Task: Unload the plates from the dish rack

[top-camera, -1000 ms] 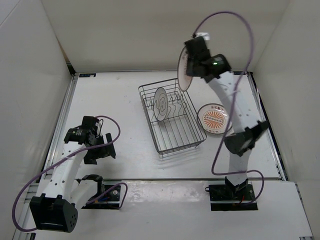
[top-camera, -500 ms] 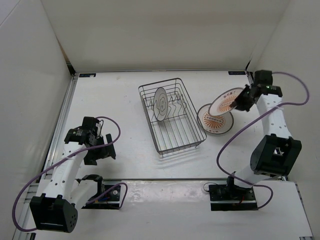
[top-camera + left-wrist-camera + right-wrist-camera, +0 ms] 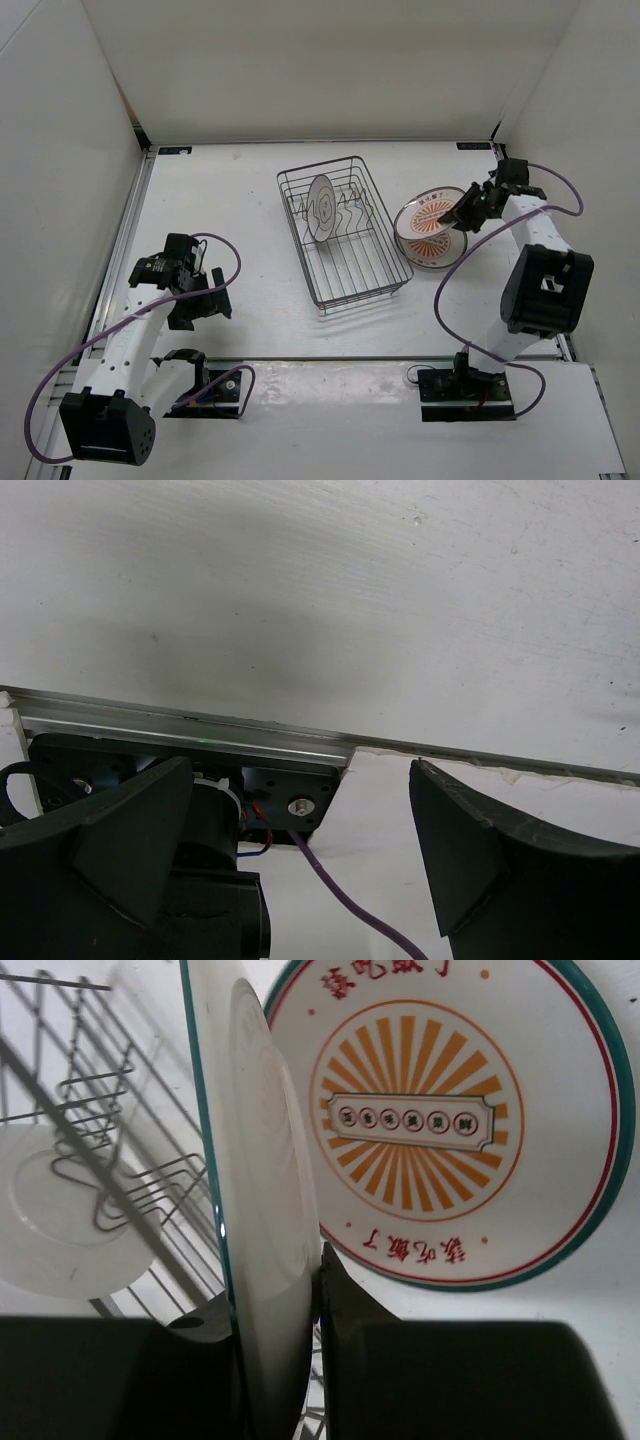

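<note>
The dark wire dish rack [image 3: 345,262] stands mid-table and holds one white plate with a grey motif [image 3: 322,208] upright; it also shows in the right wrist view [image 3: 60,1230]. A sunburst plate [image 3: 432,256] lies flat on the table right of the rack, seen close in the right wrist view [image 3: 430,1120]. My right gripper [image 3: 464,214] is shut on the rim of another plate [image 3: 428,204], held tilted just above the lying one; it appears edge-on in the right wrist view [image 3: 262,1210]. My left gripper [image 3: 205,300] is open and empty, far left.
White walls enclose the table on the left, back and right. The left arm's base mount [image 3: 285,790] and a purple cable [image 3: 350,905] lie under the left gripper. The rack's wires [image 3: 100,1150] are close to the left of the held plate.
My right arm has swung from above the rack's far end to the right and down, bringing the held plate over the flat sunburst plate. The left arm has not moved.
</note>
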You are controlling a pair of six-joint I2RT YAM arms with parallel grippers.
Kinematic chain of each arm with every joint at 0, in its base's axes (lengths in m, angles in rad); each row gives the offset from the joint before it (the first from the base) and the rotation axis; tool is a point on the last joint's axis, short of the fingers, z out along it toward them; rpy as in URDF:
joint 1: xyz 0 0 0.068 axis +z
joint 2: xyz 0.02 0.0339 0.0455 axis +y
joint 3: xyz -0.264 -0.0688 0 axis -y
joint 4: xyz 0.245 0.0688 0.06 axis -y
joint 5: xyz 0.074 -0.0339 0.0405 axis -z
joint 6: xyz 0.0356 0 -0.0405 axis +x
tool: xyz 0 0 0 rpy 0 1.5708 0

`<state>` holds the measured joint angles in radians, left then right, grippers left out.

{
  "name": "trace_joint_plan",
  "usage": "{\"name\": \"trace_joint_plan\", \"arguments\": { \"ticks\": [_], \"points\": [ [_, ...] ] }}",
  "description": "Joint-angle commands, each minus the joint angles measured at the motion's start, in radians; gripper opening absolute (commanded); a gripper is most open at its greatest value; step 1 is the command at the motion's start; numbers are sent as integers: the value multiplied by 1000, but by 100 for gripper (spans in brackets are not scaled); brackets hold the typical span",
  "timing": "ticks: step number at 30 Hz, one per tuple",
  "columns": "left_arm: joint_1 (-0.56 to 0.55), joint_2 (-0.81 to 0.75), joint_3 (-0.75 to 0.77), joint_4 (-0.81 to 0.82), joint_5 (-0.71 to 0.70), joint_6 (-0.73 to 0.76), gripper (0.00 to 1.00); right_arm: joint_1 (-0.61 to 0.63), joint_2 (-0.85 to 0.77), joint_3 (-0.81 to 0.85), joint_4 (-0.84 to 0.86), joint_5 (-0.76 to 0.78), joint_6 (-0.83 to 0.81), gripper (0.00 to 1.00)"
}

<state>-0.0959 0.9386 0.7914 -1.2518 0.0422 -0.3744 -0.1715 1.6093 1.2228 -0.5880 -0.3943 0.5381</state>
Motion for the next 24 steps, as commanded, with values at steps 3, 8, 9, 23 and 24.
{"name": "trace_joint_plan", "arguments": {
  "ticks": [3,8,9,23,24],
  "points": [
    [-5,-11,-4,8,-5,6,100,-11,92,69,10,-60,-63,0],
    [-5,-9,-6,9,-11,5,100,-11,70,18,0,-21,-87,0],
    [-7,-6,-6,8,-13,6,100,-13,67,6,-1,-20,-89,0],
    [-7,5,2,9,-7,9,100,-17,89,9,-199,172,-132,44],
    [-7,8,3,6,-10,11,100,-14,95,18,-222,208,-119,44]
  ]
}}
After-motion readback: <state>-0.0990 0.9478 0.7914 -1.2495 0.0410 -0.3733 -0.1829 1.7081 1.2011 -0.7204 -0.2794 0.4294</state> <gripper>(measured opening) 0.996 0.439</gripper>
